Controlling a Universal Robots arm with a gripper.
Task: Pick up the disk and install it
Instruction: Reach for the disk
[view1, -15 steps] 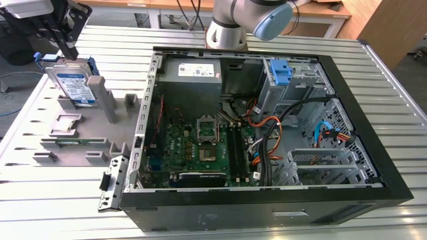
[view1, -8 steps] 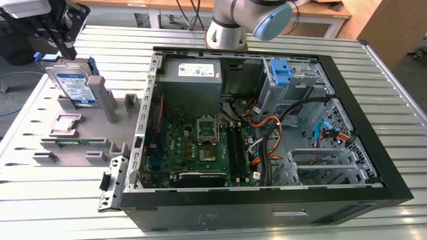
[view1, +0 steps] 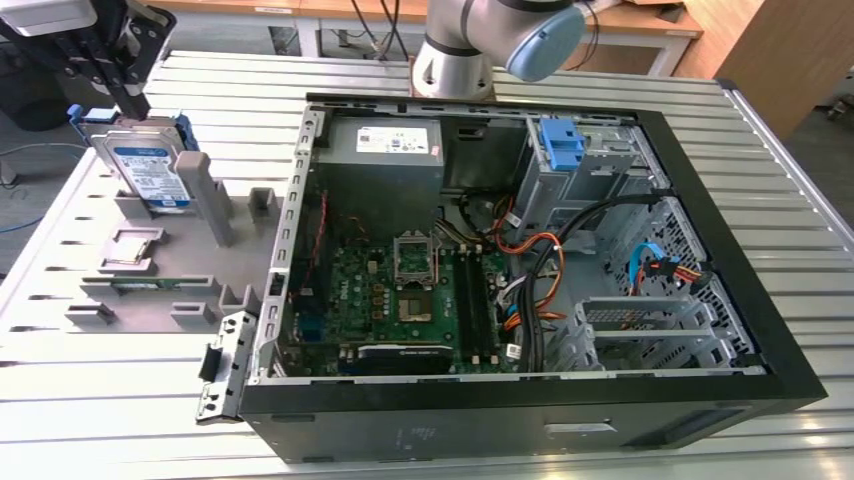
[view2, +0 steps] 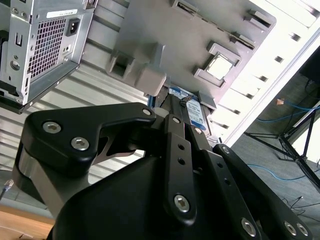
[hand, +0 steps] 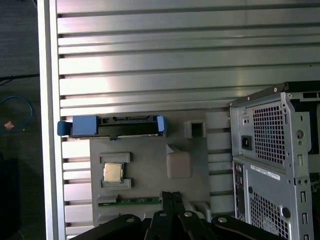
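Reads as the pick-up step, approach phase, w/ nothing grasped yet and install not begun. In the exterior view, finds the disk standing on edge in a slot of the grey fixture tray, on the exterior view's left of the open PC case and well apart from the case's inside. Puts the gripper right above the disk's top edge, v. near it; can't tell whether touching. In the first wrist view, shows the gripper w/ fingertips pressed together and nothing btwn them, plus the disk edge-on w/ blue rail ends sticking out at both sides, near a small square chip seated in the same tray. Same story in the second wrist view: gripper closed on itself, aimed toward the labelled face of the disk. Judging from that, calls for opening wider than the drive's thickness, squaring up over the top edge btwn the blue rails, then going straight down, w/o knocking the disk sideways in its slot. Prob. also needs a firm, centred hold, to avoid swing of a tall thin part gripped off-centre. Worth minding for install: loose cables inside the case, close to the metal drive cage.
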